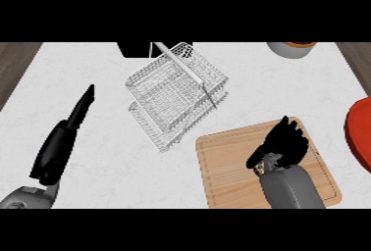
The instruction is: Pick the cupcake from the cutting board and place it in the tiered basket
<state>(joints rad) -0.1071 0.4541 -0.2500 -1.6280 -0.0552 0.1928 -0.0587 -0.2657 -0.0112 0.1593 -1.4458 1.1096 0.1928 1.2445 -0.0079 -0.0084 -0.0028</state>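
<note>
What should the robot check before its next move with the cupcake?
1. Right hand over the cutting board: ok.
2. Cupcake in sight: partly. A small part shows; the right hand covers the rest.
3. Hold on the cupcake: cannot tell, since it is mostly hidden under the hand.
4. Basket in place: ok. It stands on the counter, up and to the left of the board.
5. Left hand out of the way: ok. It lies open at the left, apart from the basket and the board.
</note>
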